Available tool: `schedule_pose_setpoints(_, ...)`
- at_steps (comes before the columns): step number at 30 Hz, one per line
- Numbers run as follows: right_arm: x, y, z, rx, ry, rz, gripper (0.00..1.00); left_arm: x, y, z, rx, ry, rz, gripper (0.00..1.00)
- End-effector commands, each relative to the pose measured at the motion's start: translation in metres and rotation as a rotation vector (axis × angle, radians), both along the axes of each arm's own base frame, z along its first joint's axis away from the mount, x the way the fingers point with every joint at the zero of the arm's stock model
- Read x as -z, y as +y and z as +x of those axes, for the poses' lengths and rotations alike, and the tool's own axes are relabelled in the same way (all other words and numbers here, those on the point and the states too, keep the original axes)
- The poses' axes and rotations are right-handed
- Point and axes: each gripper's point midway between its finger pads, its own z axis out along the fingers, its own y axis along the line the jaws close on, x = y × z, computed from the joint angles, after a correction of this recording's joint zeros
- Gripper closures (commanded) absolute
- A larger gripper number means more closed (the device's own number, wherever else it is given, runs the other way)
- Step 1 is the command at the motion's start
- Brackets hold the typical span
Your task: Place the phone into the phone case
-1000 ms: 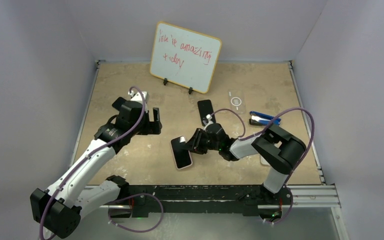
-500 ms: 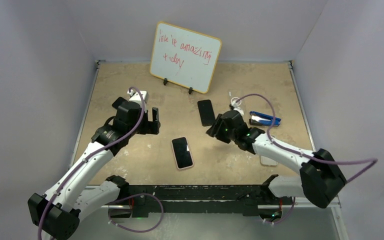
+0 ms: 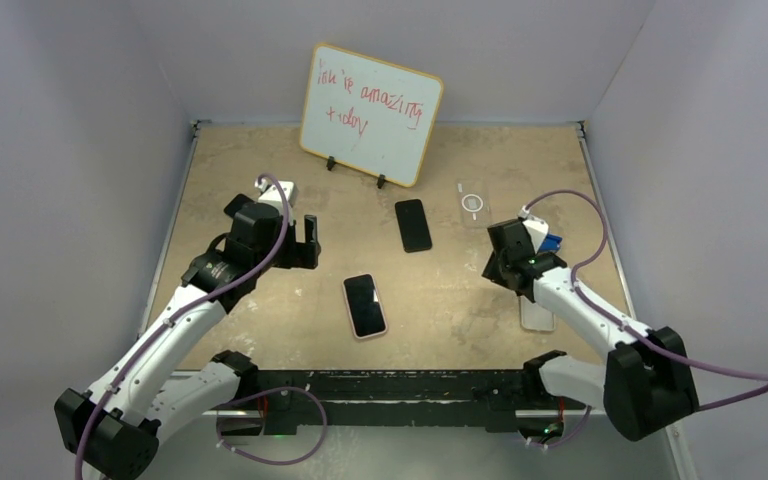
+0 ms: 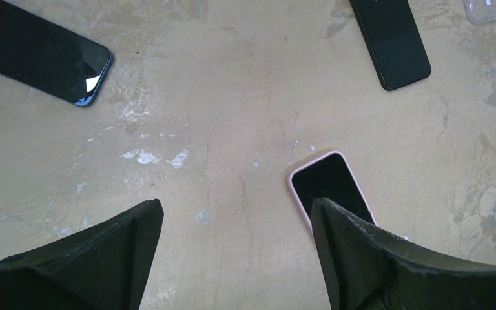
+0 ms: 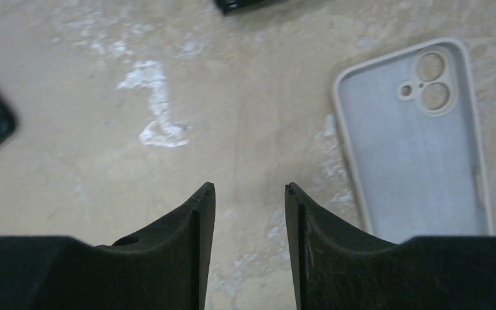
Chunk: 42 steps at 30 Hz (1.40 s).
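Observation:
A phone with a black screen lies flat in a pink case at the middle of the table, also seen in the left wrist view. A bare black phone lies further back. An empty pale grey case with camera holes lies flat at the right. My right gripper hovers just left of that case, jaws partly apart with nothing between them. My left gripper hangs wide open, left of the pink-cased phone, holding nothing.
A clear case and a blue object lie at the back right. A whiteboard stands at the back. Another dark phone lies near the left arm. Walls close in the table's sides.
My right gripper has left the pink-cased phone and swung right to the pale grey case. The phone stays flat at the middle. The left arm has not moved.

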Motion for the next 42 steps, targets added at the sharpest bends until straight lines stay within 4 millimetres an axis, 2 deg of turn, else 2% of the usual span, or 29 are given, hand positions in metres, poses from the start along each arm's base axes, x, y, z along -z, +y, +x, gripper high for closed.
schedule_pose_setpoints(1, 0.020, -0.036, -0.004, 0.000, 0.105, -0.135, 0.55, -0.010, -0.003, 0.004, 0.018, -0.051, -0.013, 0.12)
schedule_pose_setpoints(7, 0.027, -0.049, 0.003, 0.035, 0.148, -0.108, 0.57, -0.010, -0.001, 0.004, 0.011, -0.054, -0.011, 0.12)
schedule_pose_setpoints(11, 0.030, -0.062, 0.005, 0.073, 0.174, -0.106, 0.53, -0.011, -0.001, 0.004, 0.011, -0.056, -0.012, 0.12)
schedule_pose_setpoints(20, 0.044, -0.061, 0.009, 0.033, 0.233, -0.053, 0.56, -0.011, -0.001, 0.004, 0.011, -0.056, -0.012, 0.12)
schedule_pose_setpoints(28, 0.046, -0.051, 0.015, -0.044, 0.229, -0.015, 0.86, -0.011, 0.000, 0.004, 0.008, -0.058, -0.011, 0.12)
schedule_pose_setpoints(31, 0.043, -0.036, 0.016, -0.109, 0.207, 0.045, 0.99, -0.010, -0.001, 0.005, 0.008, -0.055, -0.009, 0.12)
schedule_pose_setpoints(37, 0.028, -0.006, 0.011, -0.190, 0.158, 0.158, 1.00, -0.007, -0.002, 0.005, 0.009, -0.046, -0.007, 0.12)
schedule_pose_setpoints(42, 0.011, 0.041, 0.010, -0.303, 0.100, 0.221, 1.00, -0.007, -0.001, 0.006, 0.004, -0.045, -0.006, 0.12)
